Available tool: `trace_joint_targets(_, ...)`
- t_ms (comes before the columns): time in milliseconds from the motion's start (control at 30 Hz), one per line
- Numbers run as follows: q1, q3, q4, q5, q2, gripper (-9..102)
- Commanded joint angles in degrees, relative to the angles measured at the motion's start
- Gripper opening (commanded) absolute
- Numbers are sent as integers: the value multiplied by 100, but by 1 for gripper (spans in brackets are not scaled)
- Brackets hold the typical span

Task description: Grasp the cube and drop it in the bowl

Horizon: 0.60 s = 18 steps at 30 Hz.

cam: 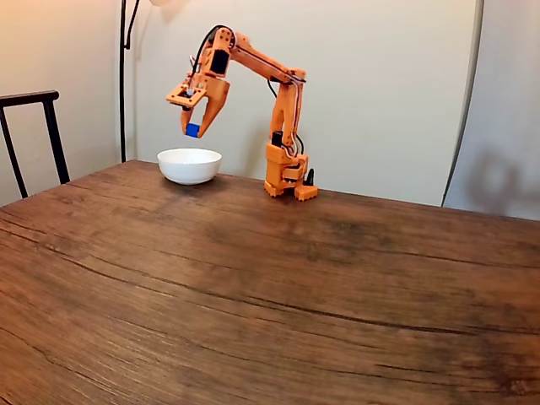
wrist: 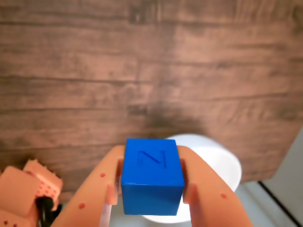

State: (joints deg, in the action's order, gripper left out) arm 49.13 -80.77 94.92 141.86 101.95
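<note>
cube lifted, drop still to come

we see the end effector [cam: 194, 128] clamped on the cube [wrist: 152, 176], holding it in the air above the bowl [cam: 190, 164], which sits on the wooden surface [cam: 270, 287]. we judge the grasp and lift done; what is left is opening the fingers so the cube falls in.

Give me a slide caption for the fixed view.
Orange gripper holds small bright-blue cube above glossy white bowl on wooden table.
</note>
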Motion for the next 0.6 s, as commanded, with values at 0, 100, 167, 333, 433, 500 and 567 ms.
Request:
trace_joint_targets(0,308,-580,-246,-9,809,9)
trace_joint_targets(100,729,-1143,-501,-9,1389,9)
trace_joint_targets(167,1011,-1441,-642,-9,1696,9)
trace_joint_targets(333,1652,-2004,-984,-9,2127,9)
trace_joint_targets(433,1925,-2127,-1160,-9,2180,9)
trace_joint_targets(500,2118,-2162,-1274,-9,2171,9)
trace_joint_targets(567,2320,-2188,-1406,-9,2180,9)
